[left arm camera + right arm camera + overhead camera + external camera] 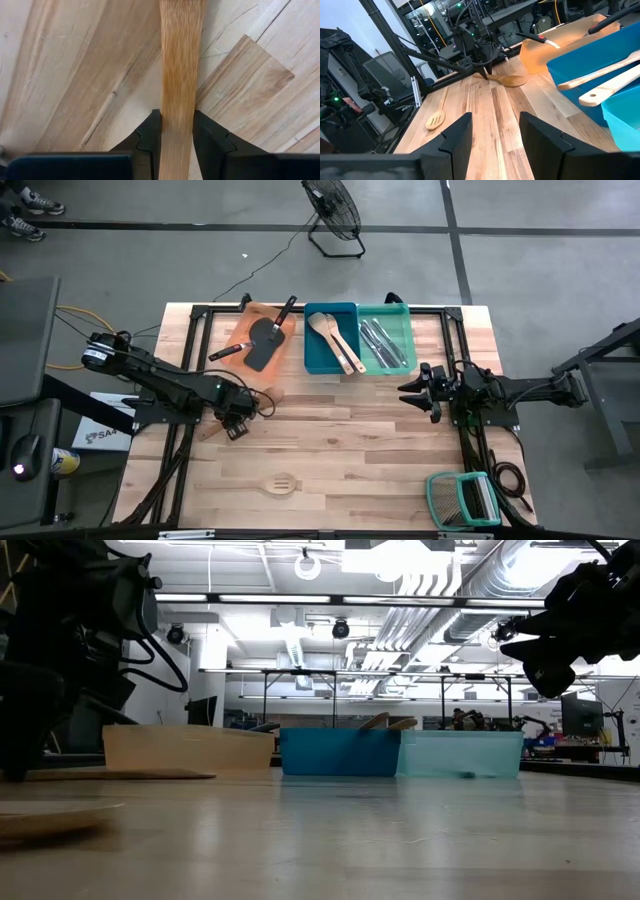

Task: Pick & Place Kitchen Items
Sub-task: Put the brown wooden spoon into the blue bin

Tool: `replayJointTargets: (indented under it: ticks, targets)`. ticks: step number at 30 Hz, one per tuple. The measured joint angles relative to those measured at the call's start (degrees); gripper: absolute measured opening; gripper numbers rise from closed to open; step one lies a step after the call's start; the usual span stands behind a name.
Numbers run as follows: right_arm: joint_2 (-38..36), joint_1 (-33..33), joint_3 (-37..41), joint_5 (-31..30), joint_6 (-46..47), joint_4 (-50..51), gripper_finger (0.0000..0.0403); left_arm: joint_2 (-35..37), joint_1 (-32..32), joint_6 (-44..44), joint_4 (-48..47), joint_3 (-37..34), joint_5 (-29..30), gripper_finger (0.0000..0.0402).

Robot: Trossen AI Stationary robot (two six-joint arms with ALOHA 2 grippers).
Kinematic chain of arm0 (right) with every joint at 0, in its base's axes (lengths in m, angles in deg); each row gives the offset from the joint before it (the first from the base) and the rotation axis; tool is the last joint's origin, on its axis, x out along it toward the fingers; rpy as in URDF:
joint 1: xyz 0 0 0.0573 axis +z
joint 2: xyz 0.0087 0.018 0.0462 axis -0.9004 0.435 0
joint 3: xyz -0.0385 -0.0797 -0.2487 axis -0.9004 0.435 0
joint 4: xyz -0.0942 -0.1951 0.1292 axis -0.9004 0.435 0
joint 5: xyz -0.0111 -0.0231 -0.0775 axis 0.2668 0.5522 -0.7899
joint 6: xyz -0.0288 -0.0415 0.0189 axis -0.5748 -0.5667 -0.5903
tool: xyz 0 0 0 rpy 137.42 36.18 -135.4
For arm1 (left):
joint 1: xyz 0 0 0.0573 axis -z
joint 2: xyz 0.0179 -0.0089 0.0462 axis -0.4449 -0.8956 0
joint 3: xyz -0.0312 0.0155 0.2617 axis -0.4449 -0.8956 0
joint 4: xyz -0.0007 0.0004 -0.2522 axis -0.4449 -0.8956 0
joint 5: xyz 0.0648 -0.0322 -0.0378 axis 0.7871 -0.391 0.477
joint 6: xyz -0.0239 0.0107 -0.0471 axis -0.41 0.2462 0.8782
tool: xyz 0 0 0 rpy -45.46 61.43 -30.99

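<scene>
Grey workshop floor surrounds the pale wooden table, where three trays sit in a row along the upper edge of the high view: an orange tray with black spatulas, a blue tray with two wooden spoons, and a teal tray with silver cutlery.

My left gripper is down at the table, left of centre in the high view, its jaws narrow around the handle of a wooden spoon that lies flat on the boards. From the right wrist view the spoon's bowl points toward the orange tray. I judge the grasp is being set, not yet lifted. To do it well I would close squarely across the handle, keep it centred between the fingers, and lift straight up before swinging toward the blue tray.

My right gripper waits at the right of the high view, below the teal tray, jaws partly open. A slotted wooden spatula lies at lower centre, and a green-framed rack at lower right.
</scene>
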Motion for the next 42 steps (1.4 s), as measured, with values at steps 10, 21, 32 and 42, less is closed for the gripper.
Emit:
replayJointTargets:
  ticks: [10, 21, 32, 42]
  targets:
    - [0.0, 0.0, 0.0, 0.0, 0.0, 0.0, 0.0156, 0.0, 0.0, -0.2, -0.1, 0.0, -0.1, 0.0082]
    - [0.0, 0.0, 0.0, 0.0, 0.0, 0.0, 0.0156, 0.1, 0.0, -0.7, -0.1, 0.1, -0.4, 0.0081]
    - [0.0, 0.0, 0.0, 0.0, 0.0, 0.0, 0.0156, 0.0, 0.2, -4.0, -0.7, 4.9, -1.7, 0.008]
    - [0.0, 0.0, 0.0, 0.0, 0.0, 0.0, 0.0156, 0.0, 0.5, -6.9, 1.4, 11.1, -1.9, 0.008]
